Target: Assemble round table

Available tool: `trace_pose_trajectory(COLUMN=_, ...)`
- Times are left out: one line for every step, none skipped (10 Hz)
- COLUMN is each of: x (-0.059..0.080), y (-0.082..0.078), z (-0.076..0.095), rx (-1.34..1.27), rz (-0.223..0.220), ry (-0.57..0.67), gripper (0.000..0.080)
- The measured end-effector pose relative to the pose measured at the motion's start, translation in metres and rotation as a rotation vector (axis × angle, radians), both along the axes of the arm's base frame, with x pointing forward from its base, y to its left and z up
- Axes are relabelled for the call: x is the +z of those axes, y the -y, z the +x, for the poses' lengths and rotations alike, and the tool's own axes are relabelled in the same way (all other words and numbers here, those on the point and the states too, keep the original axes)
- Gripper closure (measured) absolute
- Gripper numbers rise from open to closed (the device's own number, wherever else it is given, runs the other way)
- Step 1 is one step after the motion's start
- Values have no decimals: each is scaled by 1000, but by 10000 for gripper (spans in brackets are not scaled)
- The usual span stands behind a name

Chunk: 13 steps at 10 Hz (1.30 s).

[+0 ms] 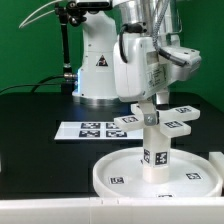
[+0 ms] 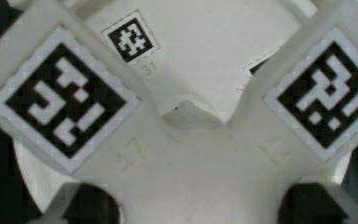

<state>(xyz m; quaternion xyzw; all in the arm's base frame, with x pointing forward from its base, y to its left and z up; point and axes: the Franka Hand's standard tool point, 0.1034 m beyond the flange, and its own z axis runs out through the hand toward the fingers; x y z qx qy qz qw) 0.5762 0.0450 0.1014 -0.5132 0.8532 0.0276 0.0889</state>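
Exterior view: arm point(image 1: 135, 60) vertical, fingers point(image 1: 155, 103) on cross-shaped piece point(image 1: 150, 121).

The large rimmed round disc point(image 1: 150, 176), the short cylinder leg point(image 1: 155, 150) standing on it and the cross-shaped four-arm piece point(image 1: 152, 121) all look like smooth white plastic with a soft, slightly satin sheen, each carrying matt black-and-white printed square tags. Close up in the wrist view, the cross-shaped piece point(image 2: 185, 150) shows the same even, faintly glossy white surface, its tags flat and paper-like. The table point(image 1: 35, 150) is a dark, matt black top, and the marker board point(image 1: 85, 129) looks thin, flat and matt white
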Motion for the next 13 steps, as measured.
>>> trace_pose_trajectory(x=1, y=0, z=0, rx=13, rz=0, ry=2, gripper=274)
trace_pose_trajectory(x=8, y=0, z=2, rx=26, rz=12, ry=14, gripper=175)
trace_pose_trajectory(x=16, y=-1, z=5, rx=31, rz=21, ry=30, gripper=175)
trace_pose_trajectory(x=22, y=-1, z=7, rx=47, rz=23, ry=43, gripper=158)
trace_pose_trajectory(x=27, y=-2, z=8, rx=54, rz=31, ry=55, gripper=158)
trace_pose_trajectory(x=28, y=-3, z=9, rx=62, rz=32, ry=57, gripper=151)
trace_pose_trajectory(x=26, y=-3, z=8, rx=64, rz=30, ry=53, gripper=150)
trace_pose_trajectory(x=25, y=-3, z=8, rx=111, rz=22, ry=59, gripper=150)
trace_pose_trajectory(x=24, y=-3, z=7, rx=184, rz=11, ry=69, gripper=150)
trace_pose_trajectory(x=22, y=-8, z=7, rx=371, rz=-27, ry=49, gripper=150)
trace_pose_trajectory(x=23, y=-13, z=11, rx=528, rz=-59, ry=51, gripper=150)
trace_pose_trajectory(x=25, y=-13, z=13, rx=612, rz=-66, ry=64, gripper=150)
trace_pose_trajectory(x=26, y=-14, z=13, rx=706, rz=-67, ry=68, gripper=150)
